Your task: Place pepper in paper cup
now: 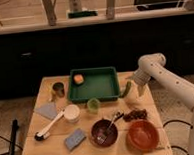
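The pepper (126,89) is a slim, curved green shape at the right edge of the green tray (94,95), on the wooden table (45,151). My gripper (132,84) hangs from the white arm (163,80) directly at the pepper's right side, low over the table. Whether it touches the pepper is unclear. The paper cup (71,113) is a short white cup at the table's left middle, far left of the gripper, beside a small light-green cup (93,105).
The tray holds an orange object (78,79). A dark metallic mug (57,89), grey cloth (46,110), white-handled brush (49,127), blue sponge (74,138), dark bowl with a utensil (104,131), orange bowl (143,134) and a dark cluster (135,114) crowd the table.
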You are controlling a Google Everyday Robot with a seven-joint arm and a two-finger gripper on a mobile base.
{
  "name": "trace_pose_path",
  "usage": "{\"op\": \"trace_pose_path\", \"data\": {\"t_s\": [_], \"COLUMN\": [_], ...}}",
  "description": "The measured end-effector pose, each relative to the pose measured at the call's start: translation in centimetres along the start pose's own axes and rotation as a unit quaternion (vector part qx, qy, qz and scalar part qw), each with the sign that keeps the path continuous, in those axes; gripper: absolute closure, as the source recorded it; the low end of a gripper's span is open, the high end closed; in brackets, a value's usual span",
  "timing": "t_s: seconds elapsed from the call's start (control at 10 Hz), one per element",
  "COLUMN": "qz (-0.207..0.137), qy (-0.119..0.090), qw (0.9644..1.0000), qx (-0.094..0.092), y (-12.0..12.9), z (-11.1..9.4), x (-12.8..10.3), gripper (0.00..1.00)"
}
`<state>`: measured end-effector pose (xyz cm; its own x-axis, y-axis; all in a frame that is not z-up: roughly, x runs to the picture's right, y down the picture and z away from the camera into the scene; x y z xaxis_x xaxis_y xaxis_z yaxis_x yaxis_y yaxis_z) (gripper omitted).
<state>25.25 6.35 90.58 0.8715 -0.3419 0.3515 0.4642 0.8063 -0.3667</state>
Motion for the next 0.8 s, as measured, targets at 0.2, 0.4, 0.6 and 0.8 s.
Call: {"op": "trace_pose_path", "data": {"t_s": [0.2,0.4,0.6,0.8], "qz": [-0.018,-0.03,-0.037,-0.041], "qy": [-0.007,-0.015,-0.021,-0.029], "qw": [0.9997,0.9988,0.9978,0.9967], "qx": [-0.015,-0.035,-0.05,-0.064], "y": [-0.7,-0.6,-0.4,-0.2], "z": [1.5,3.2,4.6,5.7], "x": [-0.6,-1.0,-1.0,-0.8], "gripper": [0.2,0.2,0.28,0.51]}}
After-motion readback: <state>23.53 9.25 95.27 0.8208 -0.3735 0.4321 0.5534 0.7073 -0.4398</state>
